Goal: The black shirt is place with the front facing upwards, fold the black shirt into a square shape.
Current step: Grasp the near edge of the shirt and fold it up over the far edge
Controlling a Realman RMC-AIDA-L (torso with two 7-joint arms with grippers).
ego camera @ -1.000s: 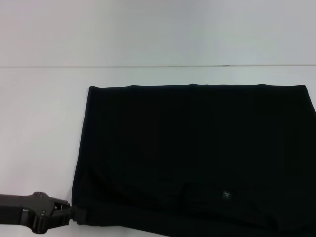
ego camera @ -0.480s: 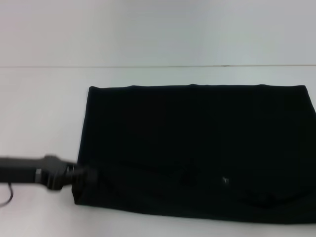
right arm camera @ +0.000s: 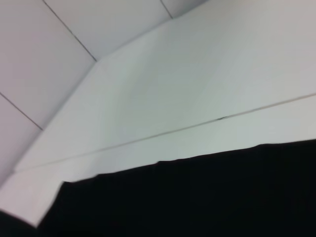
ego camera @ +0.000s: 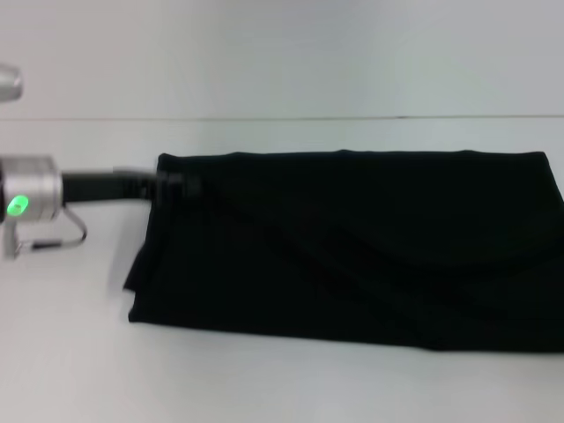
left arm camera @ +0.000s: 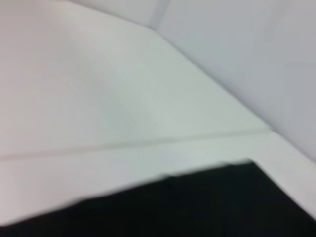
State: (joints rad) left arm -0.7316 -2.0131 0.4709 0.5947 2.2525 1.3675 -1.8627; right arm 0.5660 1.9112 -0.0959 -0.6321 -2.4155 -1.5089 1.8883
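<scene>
The black shirt [ego camera: 352, 256] lies on the white table as a wide dark band, with its near part doubled over toward the far edge. My left gripper [ego camera: 176, 187] reaches in from the left and is shut on the shirt's left corner, holding it close to the far-left corner of the cloth. No lettering or label shows. The left wrist view has a strip of the shirt [left arm camera: 197, 207] against the table, and so does the right wrist view [right arm camera: 197, 197]. My right gripper is out of view.
The white table [ego camera: 70, 361] runs back to a thin seam [ego camera: 282, 117] where a pale wall begins. The left arm's silver wrist with a green light [ego camera: 26, 203] hangs over the table's left side. The shirt's right end reaches the head view's right edge.
My left gripper rose from the shirt's near-left corner and moved toward the far edge, carrying the corner with it. The shirt's near edge has drawn back from the table's front.
</scene>
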